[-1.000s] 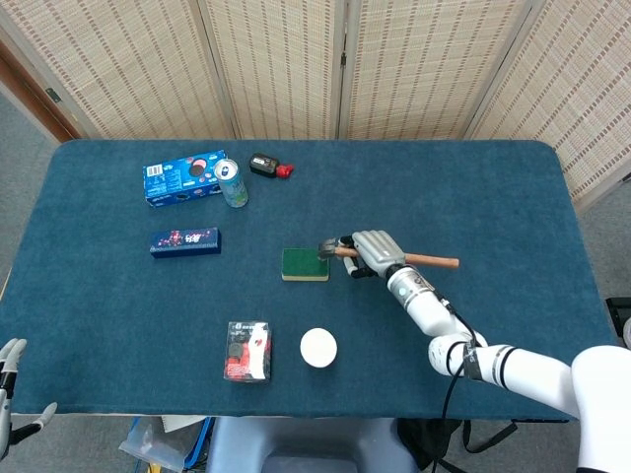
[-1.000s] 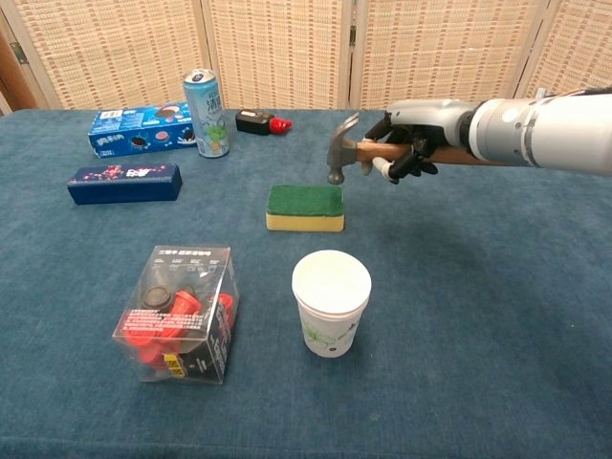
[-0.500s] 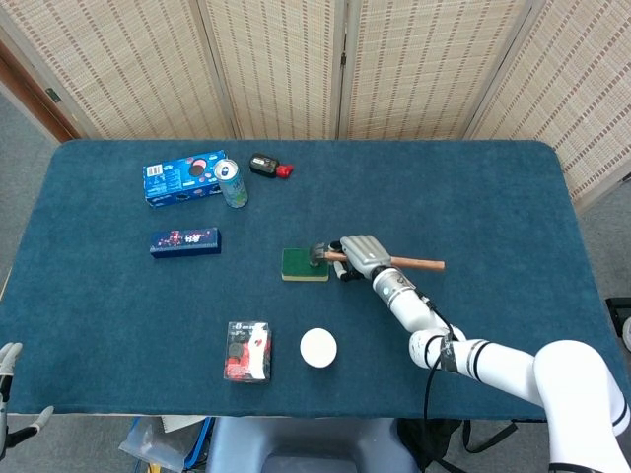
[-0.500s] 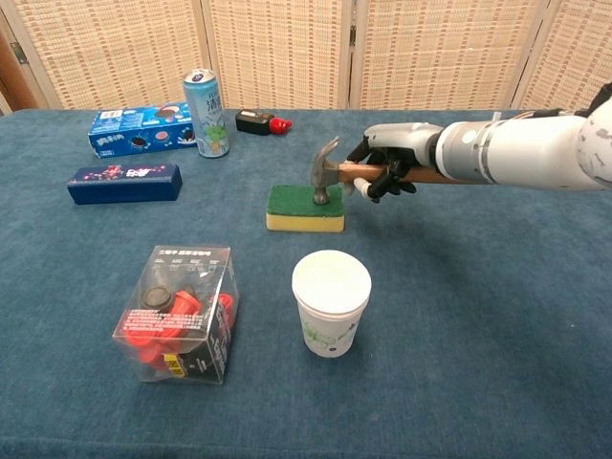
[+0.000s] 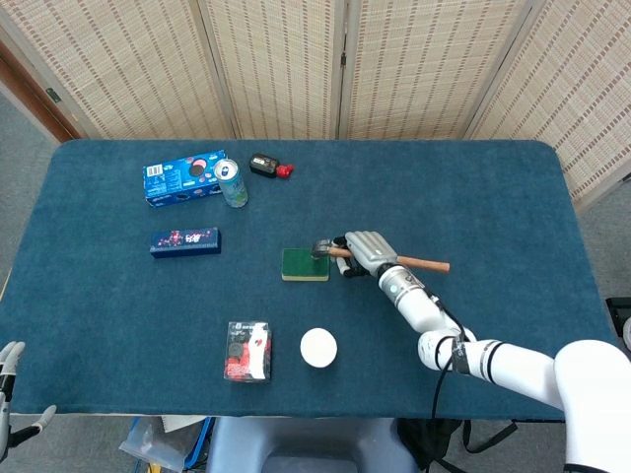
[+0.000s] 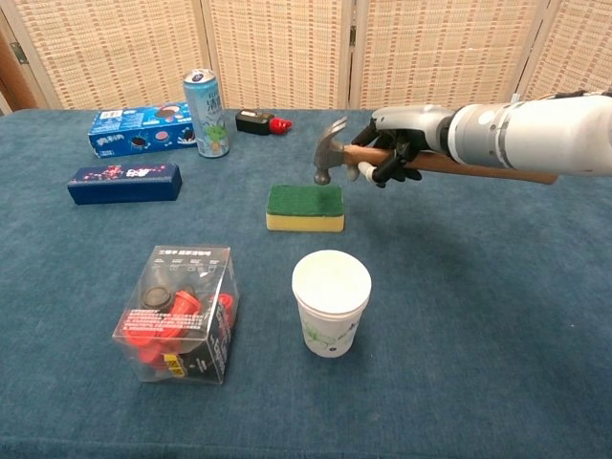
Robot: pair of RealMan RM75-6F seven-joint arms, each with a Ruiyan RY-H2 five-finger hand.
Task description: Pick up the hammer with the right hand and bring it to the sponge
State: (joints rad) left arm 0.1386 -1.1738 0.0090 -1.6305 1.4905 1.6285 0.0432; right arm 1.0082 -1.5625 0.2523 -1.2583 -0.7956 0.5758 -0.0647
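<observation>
My right hand (image 6: pixel 394 145) (image 5: pixel 366 249) grips the wooden handle of the hammer (image 6: pixel 330 157) just behind its steel head. The hammer head (image 5: pixel 322 249) hangs a little above the right end of the green and yellow sponge (image 6: pixel 305 207) (image 5: pixel 304 264), not touching it. The handle sticks out to the right past my hand (image 5: pixel 429 263). My left hand (image 5: pixel 10 379) shows only at the bottom left edge of the head view, off the table, fingers apart and holding nothing.
A white paper cup (image 6: pixel 330 301) stands in front of the sponge. A clear box of red and black parts (image 6: pixel 180 313) lies front left. At the back left are a blue biscuit box (image 6: pixel 134 127), a can (image 6: pixel 205 99), a dark blue box (image 6: pixel 124 183) and a small black and red item (image 6: pixel 260 122).
Half a second ago the hammer head was down on the sponge's right end. My right hand has since lifted it up and slightly back, so it hangs above the sponge.
</observation>
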